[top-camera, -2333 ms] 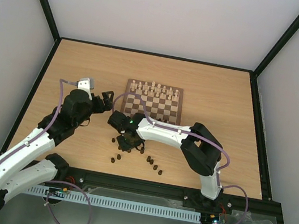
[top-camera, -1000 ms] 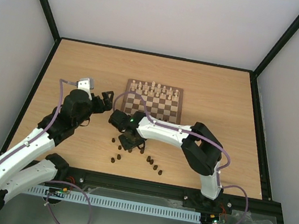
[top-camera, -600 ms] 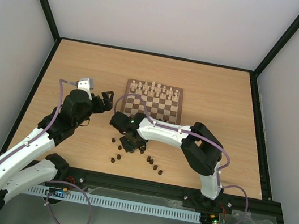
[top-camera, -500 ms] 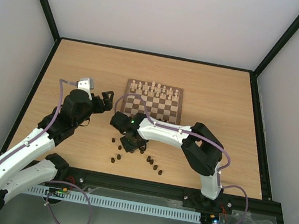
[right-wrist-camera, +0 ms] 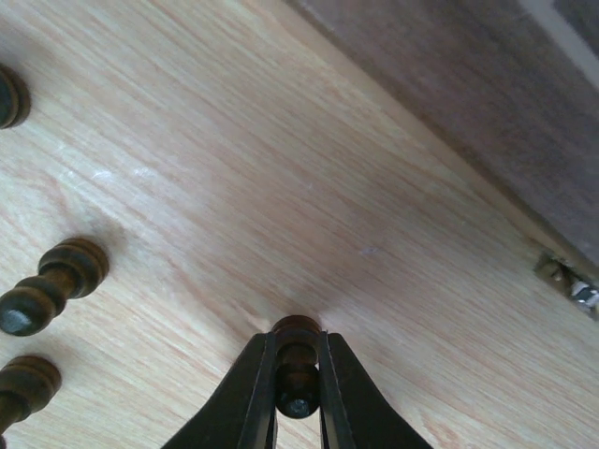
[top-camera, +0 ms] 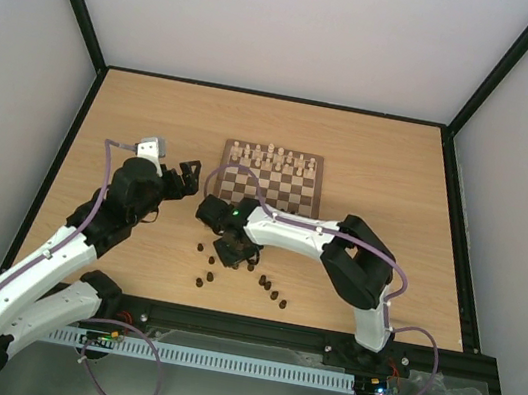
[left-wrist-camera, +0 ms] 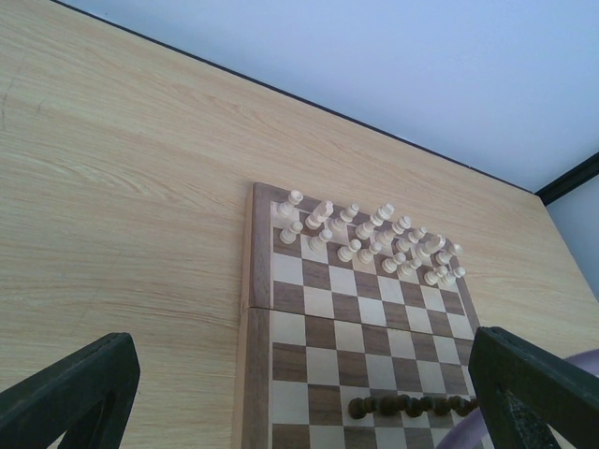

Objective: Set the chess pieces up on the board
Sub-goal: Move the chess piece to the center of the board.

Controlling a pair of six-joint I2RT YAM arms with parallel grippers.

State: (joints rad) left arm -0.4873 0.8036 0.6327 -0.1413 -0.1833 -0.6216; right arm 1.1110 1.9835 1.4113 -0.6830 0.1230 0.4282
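Note:
The board lies mid-table. Cream pieces fill its two far rows, and a row of dark pieces stands near its near side. Several dark pieces lie loose on the table in front of the board. My right gripper is among them, shut on a dark brown piece whose base is at the tabletop. My left gripper is open and empty, left of the board, its fingers spread wide.
More loose dark pieces lie left of the held one. The board's near edge runs just beyond it, with a small metal clasp. The table's black frame rail is on the near side of the loose pieces.
My right gripper has shifted very slightly to the right among the loose dark pieces. The left arm has not moved.

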